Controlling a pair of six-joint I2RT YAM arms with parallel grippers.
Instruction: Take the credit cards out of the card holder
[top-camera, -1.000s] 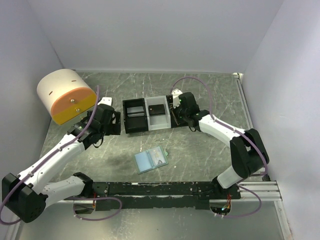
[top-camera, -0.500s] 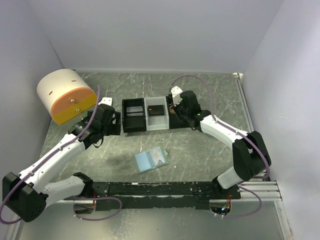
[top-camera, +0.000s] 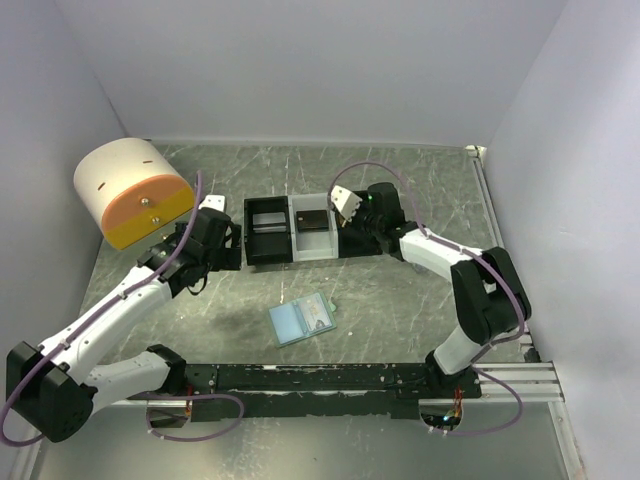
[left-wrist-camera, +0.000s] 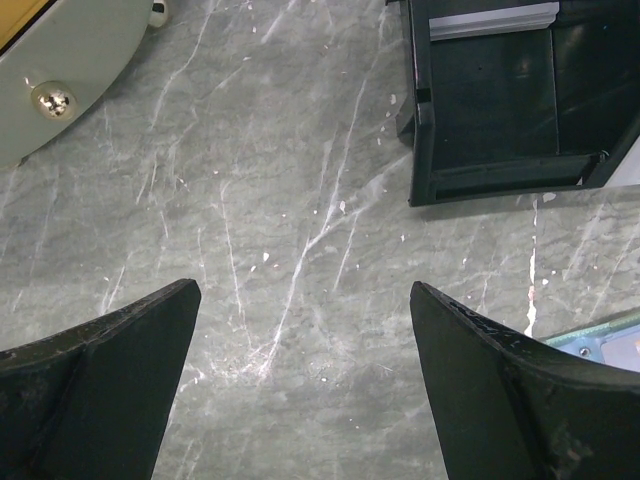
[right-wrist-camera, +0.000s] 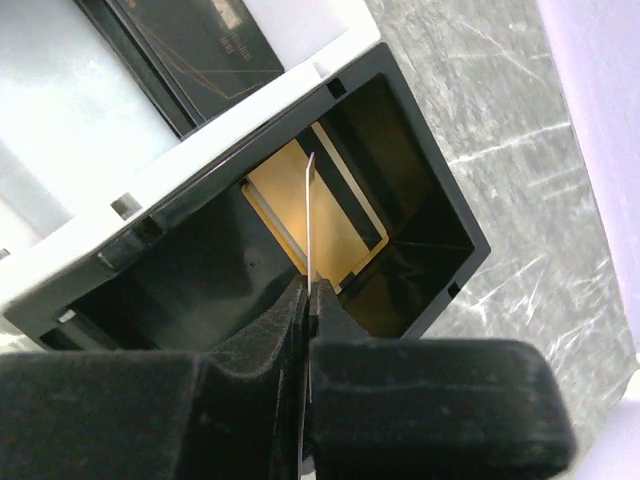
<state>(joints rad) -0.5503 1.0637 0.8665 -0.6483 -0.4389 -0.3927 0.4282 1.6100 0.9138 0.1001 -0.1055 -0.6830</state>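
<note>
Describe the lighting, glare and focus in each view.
Top external: even, soft light on the table, no hard shadows. Left wrist: no glare streak on the table; left gripper dark. Right wrist: white compartment washed out; right gripper blurred around the edge-on credit card.

A lab test cell: plain white walls (top-camera: 300, 70) enclosing a marbled grey table (top-camera: 400, 300)

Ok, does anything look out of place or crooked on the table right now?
Nothing spilled or broken. The card holder lies open and crooked in front of the tray; the right gripper pinches a thin card above its black end compartment.
</note>
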